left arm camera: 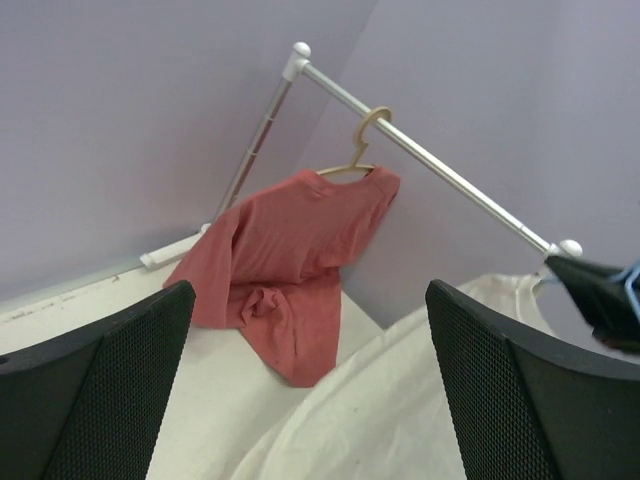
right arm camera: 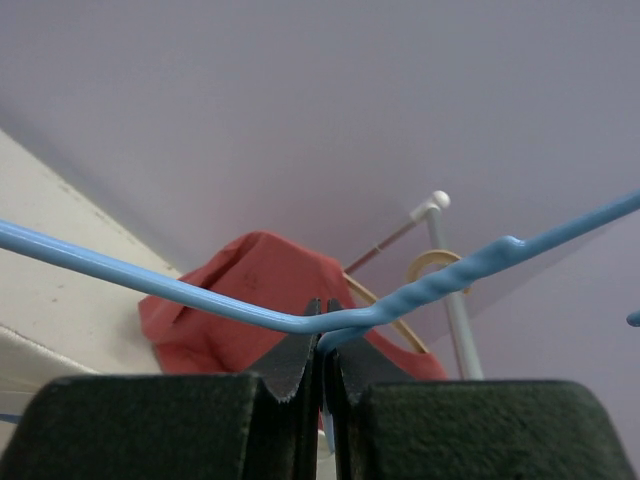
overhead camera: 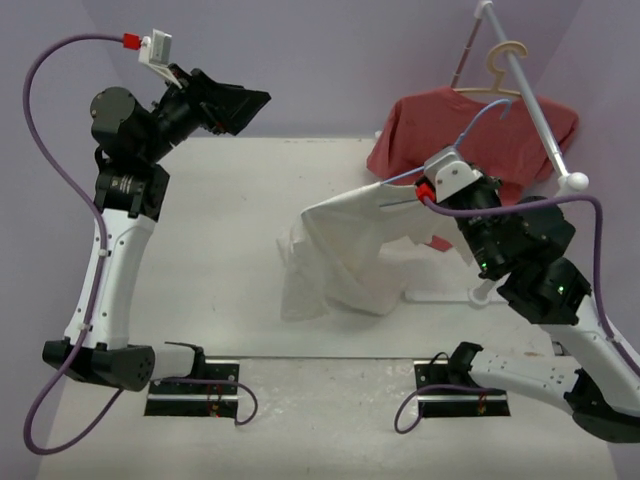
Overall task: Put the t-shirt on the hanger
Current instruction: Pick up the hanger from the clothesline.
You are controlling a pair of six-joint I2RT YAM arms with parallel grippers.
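The cream-white t-shirt (overhead camera: 340,250) hangs in a drape from beside my right gripper (overhead camera: 428,188) down to the table. It also fills the bottom of the left wrist view (left arm camera: 400,400). The right gripper (right arm camera: 322,335) is shut on the thin light-blue wire hanger (right arm camera: 150,275), just below its twisted neck. The hanger's hook (overhead camera: 492,110) rises toward the rail. I cannot tell how much of the hanger is inside the shirt. My left gripper (overhead camera: 245,108) is raised at the back left, open and empty, its jaws (left arm camera: 310,400) wide apart and facing the shirt.
A red t-shirt (overhead camera: 470,130) hangs on a beige hanger (overhead camera: 505,60) from a white rail rack (overhead camera: 540,110) at the back right, its hem on the table. The rack's base (overhead camera: 440,296) lies by the white shirt. Purple walls close the back.
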